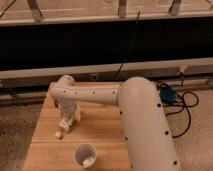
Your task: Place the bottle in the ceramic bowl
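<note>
My gripper [67,122] hangs from the white arm [90,94] over the left part of the wooden table [105,130], low above the surface. A slim white thing [60,133] lies at a slant just below and left of the gripper, reaching the table; I cannot tell whether it is the bottle or whether the gripper holds it. No green ceramic bowl is in view; the big arm covers the right side of the table.
A white cup [85,155] stands near the table's front edge, with a small white piece inside. A dark wall and rail run behind the table. Cables and a blue object [167,94] lie on the floor at the right.
</note>
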You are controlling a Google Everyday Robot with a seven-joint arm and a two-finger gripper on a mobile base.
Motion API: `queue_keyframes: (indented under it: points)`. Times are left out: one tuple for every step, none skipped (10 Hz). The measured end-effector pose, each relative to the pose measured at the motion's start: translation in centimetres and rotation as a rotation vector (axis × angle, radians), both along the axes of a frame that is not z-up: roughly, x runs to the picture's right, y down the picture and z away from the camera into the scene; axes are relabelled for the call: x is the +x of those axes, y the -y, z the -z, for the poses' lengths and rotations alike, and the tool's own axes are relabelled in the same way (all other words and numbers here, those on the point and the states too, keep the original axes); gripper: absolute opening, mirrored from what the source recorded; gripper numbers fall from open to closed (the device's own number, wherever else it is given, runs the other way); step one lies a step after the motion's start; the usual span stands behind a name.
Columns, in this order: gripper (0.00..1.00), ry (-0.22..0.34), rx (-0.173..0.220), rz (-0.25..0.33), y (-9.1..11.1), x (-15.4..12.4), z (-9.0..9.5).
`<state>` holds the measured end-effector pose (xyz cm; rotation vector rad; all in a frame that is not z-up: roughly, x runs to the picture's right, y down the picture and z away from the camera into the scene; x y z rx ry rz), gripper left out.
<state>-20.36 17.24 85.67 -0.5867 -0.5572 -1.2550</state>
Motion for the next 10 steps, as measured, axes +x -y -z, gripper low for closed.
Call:
queue_keyframes:
  points:
    - [0.43, -0.001, -0.002, 0.0, -0.2, 0.0, -0.1]
    - [0.37, -0.001, -0.003, 0.002, -0.3, -0.1, 0.0]
    - [0.3, -0.001, -0.003, 0.003, -0.3, 0.0, 0.0]
    - [0.17, -0.001, -0.002, 0.004, -0.3, 0.2, 0.1]
    - [0.07, -0.006, 0.006, -0.004, 0.3, 0.7, 0.3]
    - [0.02, -0.008, 0.012, -0.012, 0.9, 1.0, 0.7]
    - [0.0, -0.01, 0.02, -0.023, 1.7, 1.4, 1.1]
    - [0.0, -0.012, 0.021, -0.022, 1.8, 1.6, 1.2]
    - [0.0, -0.013, 0.024, -0.022, 1.8, 1.7, 1.3]
    - [0.0, -0.017, 0.029, -0.031, 2.3, 2.2, 1.6]
